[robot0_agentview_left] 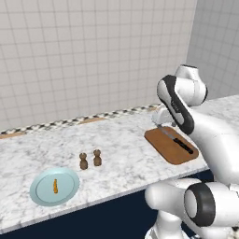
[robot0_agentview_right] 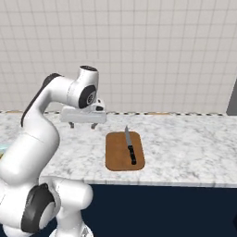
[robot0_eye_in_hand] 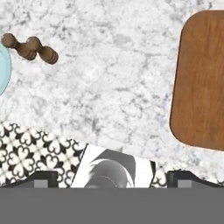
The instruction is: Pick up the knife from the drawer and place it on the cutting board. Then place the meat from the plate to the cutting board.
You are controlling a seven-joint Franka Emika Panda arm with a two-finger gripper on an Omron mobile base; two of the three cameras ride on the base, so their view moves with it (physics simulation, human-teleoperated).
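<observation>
Knife [robot0_agentview_right: 129,146] already lying on cutting board [robot0_agentview_right: 124,152]. Gripper [robot0_agentview_right: 82,124] empty, jaws apart, above counter [robot0_agentview_left: 126,154] middle. Meat [robot0_agentview_left: 55,186] at plate [robot0_agentview_left: 54,186] centre, near front edge: tiny, light, probably soft, so pinch gently across mid-length.

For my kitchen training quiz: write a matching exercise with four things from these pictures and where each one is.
Things:
1. knife
2. meat
3. two shakers
4. pincer

Places:
A. on the pale blue plate
B. above bare counter, beside the board
C. lying on the cutting board
D. standing on the counter between plate and board

Pairs: 1-C, 2-A, 3-D, 4-B
</observation>
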